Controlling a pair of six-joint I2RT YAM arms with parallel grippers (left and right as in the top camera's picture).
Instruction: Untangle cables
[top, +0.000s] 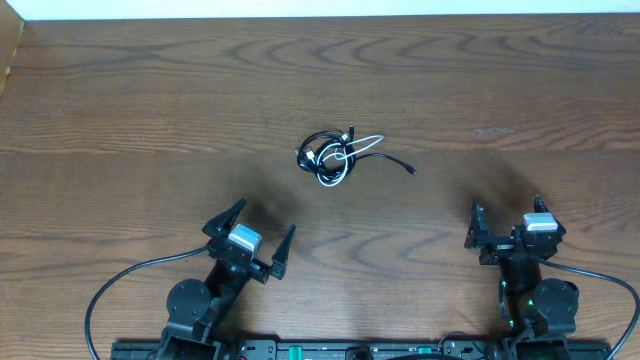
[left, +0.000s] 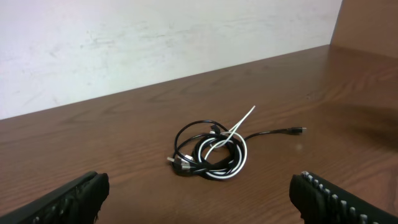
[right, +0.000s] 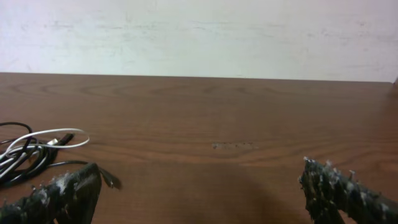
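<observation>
A small tangle of black and white cables (top: 335, 155) lies on the wooden table, a little above its middle. One black cord end with a small plug (top: 411, 170) trails to the right. The left wrist view shows the tangle (left: 211, 152) ahead of the fingers, with a white end sticking up. The right wrist view shows part of the tangle (right: 31, 152) at its left edge. My left gripper (top: 258, 232) is open and empty, near the front left. My right gripper (top: 505, 218) is open and empty, near the front right. Neither touches the cables.
The brown wooden table (top: 150, 100) ends at a white wall along the back. A raised wooden edge (top: 10, 60) runs along the far left. Thick black robot wires (top: 110, 290) loop beside the arm bases at the front.
</observation>
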